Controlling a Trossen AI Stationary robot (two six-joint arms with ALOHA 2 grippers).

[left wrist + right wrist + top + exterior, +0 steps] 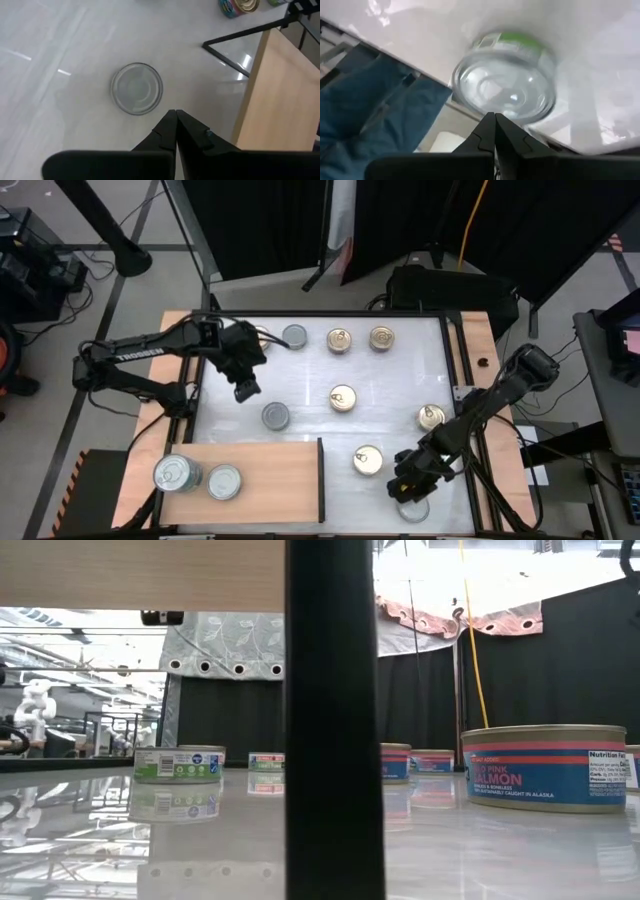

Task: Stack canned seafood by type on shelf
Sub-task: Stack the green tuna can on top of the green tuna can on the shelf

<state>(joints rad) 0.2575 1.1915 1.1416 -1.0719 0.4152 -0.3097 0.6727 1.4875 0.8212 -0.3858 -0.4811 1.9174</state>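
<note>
High view: round flat silver-lidded tins [275,416] on glossy white tabletop [390,395], both grippers' fingers clenched, empty.

The left gripper [246,390] hangs over the surface's far left part, fingers pressed together. The right gripper [405,490] is low at the near right edge, likewise closed.

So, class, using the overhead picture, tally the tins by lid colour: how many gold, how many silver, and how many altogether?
Gold-lid tins: 6
Silver-lid tins: 5
Total: 11
</note>
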